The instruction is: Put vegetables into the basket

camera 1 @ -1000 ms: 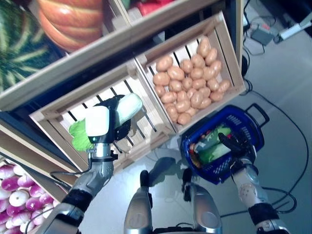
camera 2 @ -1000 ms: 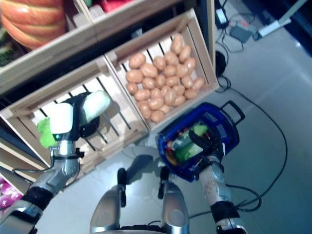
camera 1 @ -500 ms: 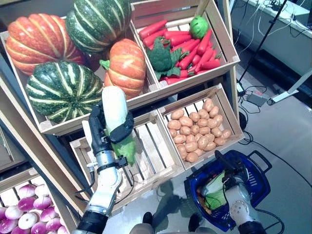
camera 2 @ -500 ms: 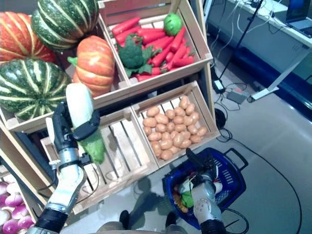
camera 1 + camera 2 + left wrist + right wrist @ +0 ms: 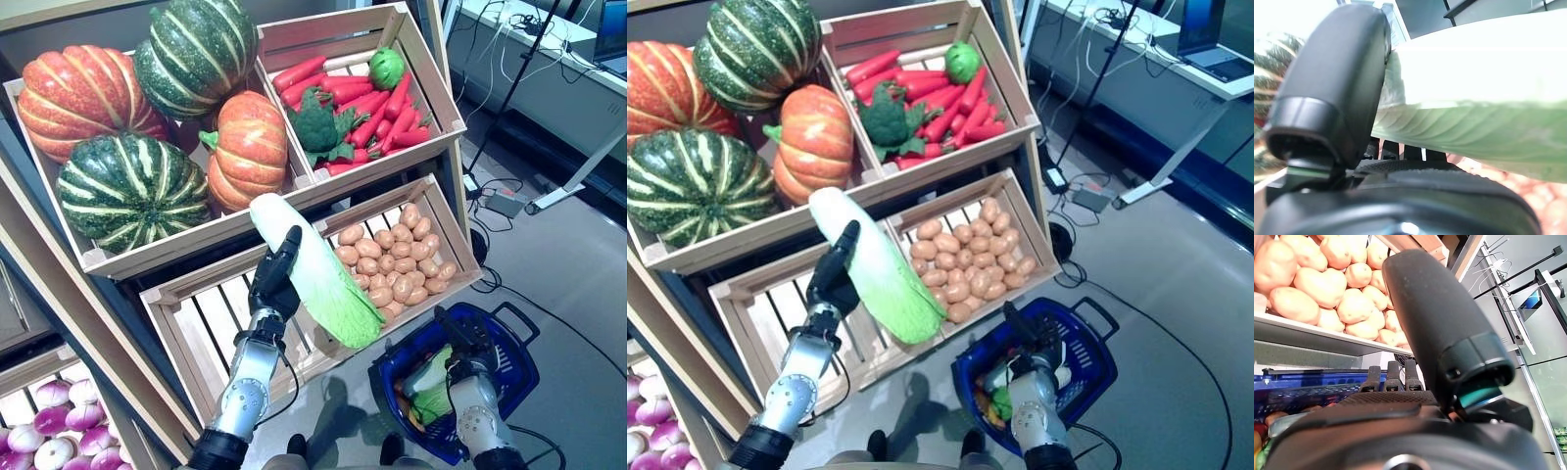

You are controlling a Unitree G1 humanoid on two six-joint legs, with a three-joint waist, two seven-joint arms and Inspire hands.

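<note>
My left hand (image 5: 277,282) is shut on a long white and pale-green cabbage (image 5: 315,281). It holds the cabbage tilted in the air, leafy end down, in front of the lower crates. The left wrist view shows the thumb (image 5: 1334,93) pressed against the cabbage (image 5: 1479,93). A blue basket (image 5: 516,370) hangs low at the right with green vegetables (image 5: 431,390) inside. My right hand (image 5: 458,345) is open at its rim. In the right wrist view its fingers (image 5: 1388,377) are spread straight above the blue basket (image 5: 1298,394). The cabbage's lower tip is up and to the left of the basket.
The wooden rack holds pumpkins (image 5: 132,186) in the upper left crate, and carrots with broccoli (image 5: 353,103) in the upper right one. Below are a potato crate (image 5: 392,264) and a slatted crate (image 5: 211,313). Onions (image 5: 49,455) lie at the lower left. A desk leg (image 5: 578,176) stands on the floor at right.
My left hand has swung the cabbage up from the slatted crate to tilted rightward, toward the potato crate and basket. The camera view also shifted. The right hand stays at the basket.
</note>
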